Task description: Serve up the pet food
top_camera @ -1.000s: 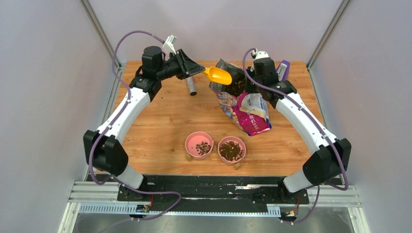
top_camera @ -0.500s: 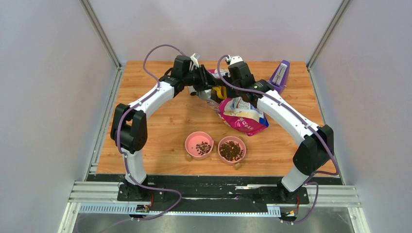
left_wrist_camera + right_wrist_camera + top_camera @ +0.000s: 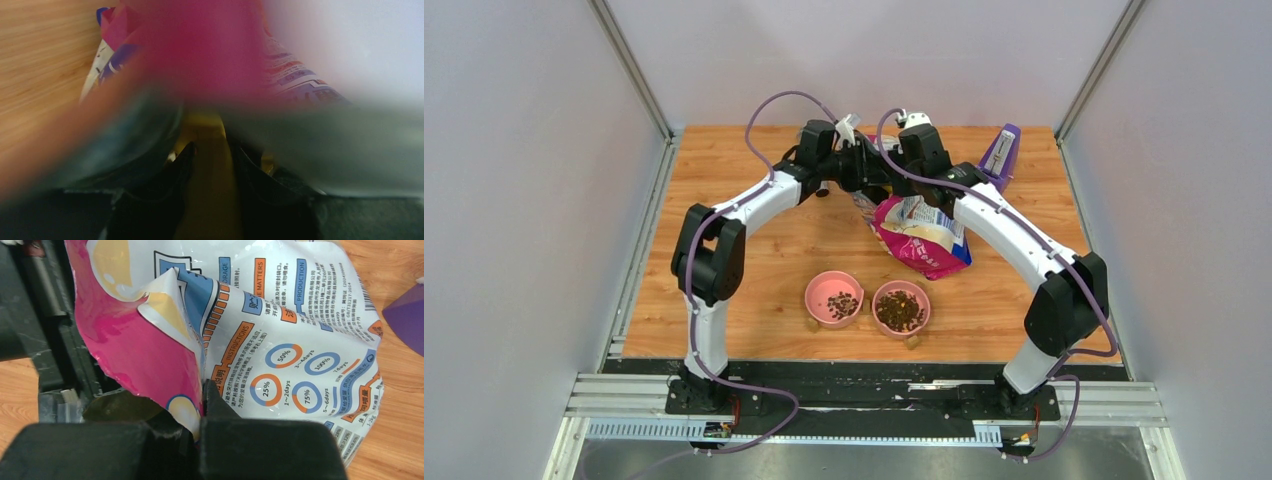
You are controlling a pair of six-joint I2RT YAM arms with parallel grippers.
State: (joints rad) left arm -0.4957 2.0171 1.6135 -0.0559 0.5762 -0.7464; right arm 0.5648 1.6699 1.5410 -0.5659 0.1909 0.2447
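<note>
While the right end effector (image 3: 204, 401) pinches the bag (image 3: 290, 335), 2 bowls (image 3: 809, 297) hold kibble (image 3: 900, 311).

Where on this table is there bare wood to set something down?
Free: the wood between the bag and the two pink bowls; the front right, beside the right bowl; the back left corner beside the left arm. Crowded: back centre, where it and the right arm meet at the bag's mouth.

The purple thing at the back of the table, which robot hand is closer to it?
The right gripper. It pinches the bag, just left of the purple thing. The left gripper holds the yellow scoop on the bag's other side, farther away.
</note>
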